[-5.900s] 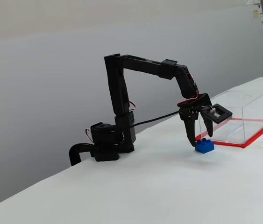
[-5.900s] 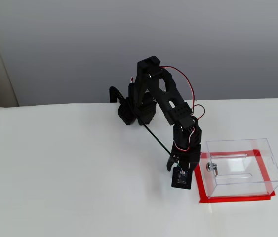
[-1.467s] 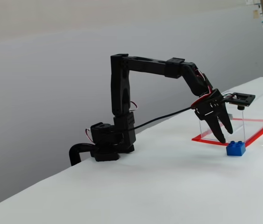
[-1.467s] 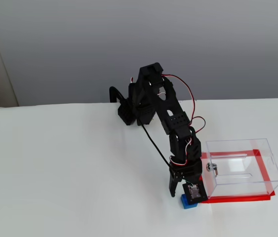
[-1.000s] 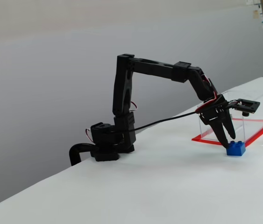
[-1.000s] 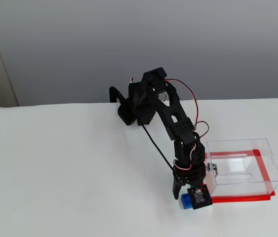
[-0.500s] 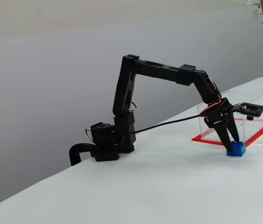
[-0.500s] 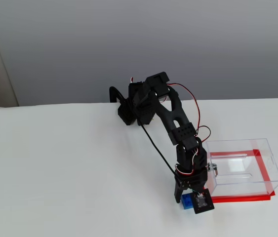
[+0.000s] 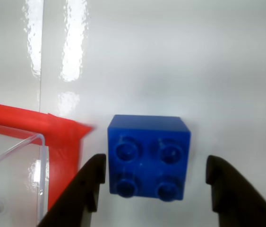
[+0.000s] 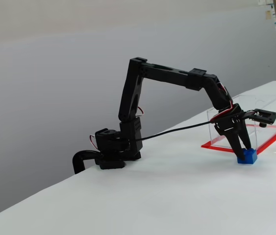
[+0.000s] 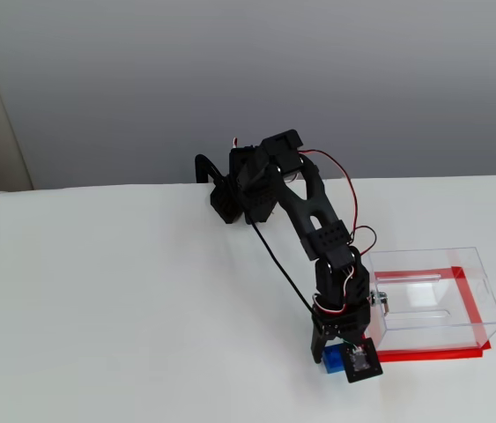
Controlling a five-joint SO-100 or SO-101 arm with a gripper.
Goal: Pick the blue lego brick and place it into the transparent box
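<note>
The blue lego brick (image 9: pixel 148 156) sits studs-up on the white table, just outside a corner of the transparent box (image 9: pixel 14 156). My gripper (image 9: pixel 154 170) is open, with its black fingers (image 9: pixel 92 182) on either side of the brick and small gaps showing. In a fixed view the gripper (image 10: pixel 240 146) points down onto the brick (image 10: pixel 247 156) in front of the box (image 10: pixel 267 110). In the other fixed view the brick (image 11: pixel 330 359) is mostly hidden under the gripper (image 11: pixel 337 349), left of the box (image 11: pixel 433 300) with its red base.
The arm's base (image 10: pixel 112 152) stands clamped at the table's far edge, with a black cable running to the wrist. A silver lock (image 11: pixel 383 302) sits on the box wall nearest the gripper. The white table (image 11: pixel 124 308) stretches wide to the left.
</note>
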